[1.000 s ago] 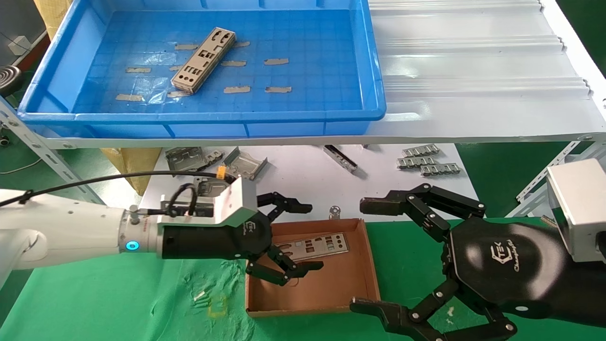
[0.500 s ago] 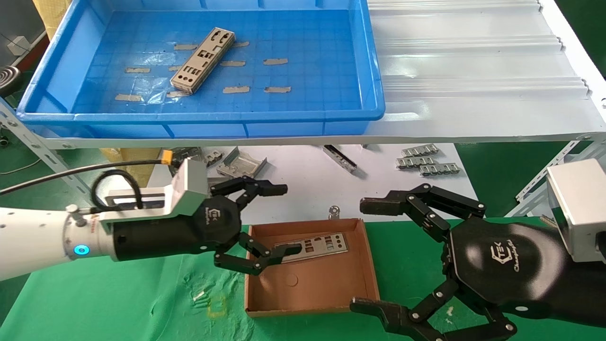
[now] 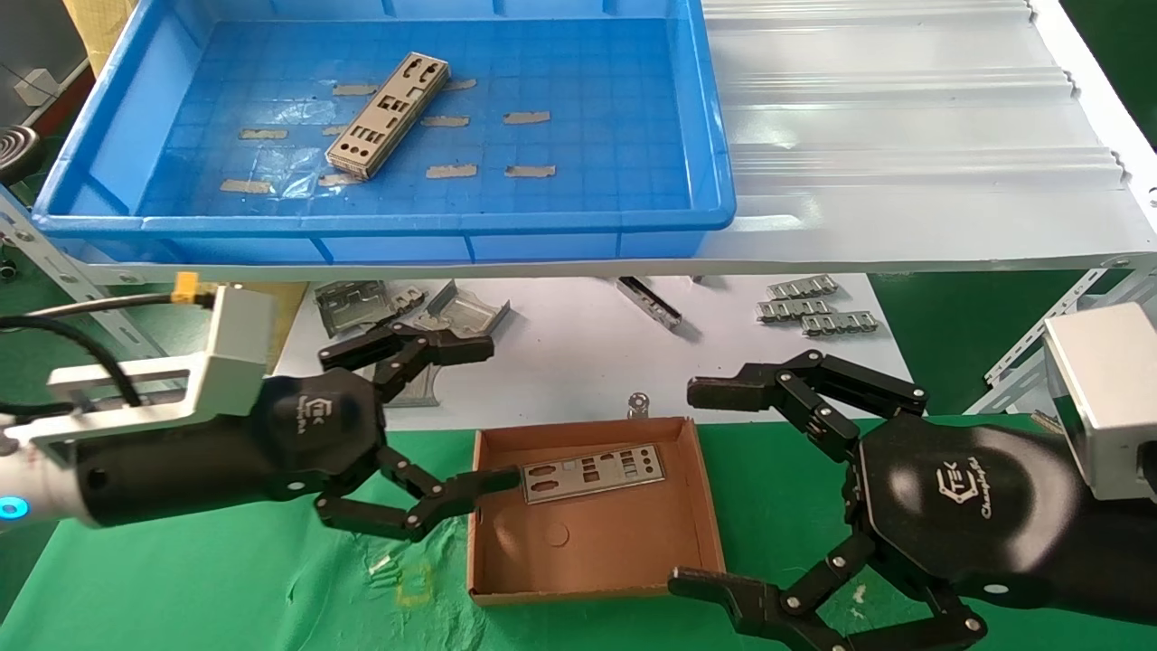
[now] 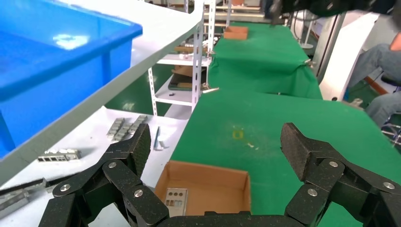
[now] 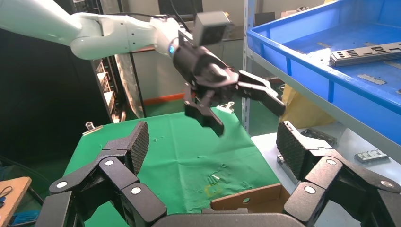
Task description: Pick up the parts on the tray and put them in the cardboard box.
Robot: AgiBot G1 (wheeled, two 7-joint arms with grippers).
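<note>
Parts-wise, one metal plate (image 3: 593,471) lies flat in the cardboard box (image 3: 687,542) by the far wall, and a small stack of plates (image 3: 387,115) sits in the blue tray (image 3: 136,136) up on the shelf. My left gripper (image 3: 484,414) hangs spread wide and empty just left of the box. My right gripper (image 3: 700,488) is parked wide open beside its right edge.

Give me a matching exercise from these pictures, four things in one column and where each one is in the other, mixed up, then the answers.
Things:
1. stack of plates
2. single plate
3. left gripper
4. right gripper

Places:
A. flat in the cardboard box
B. jaws open, just off the box's left side
C. in the blue tray
D. jaws open, by the box's right side

Pairs: 1-C, 2-A, 3-B, 4-D
</note>
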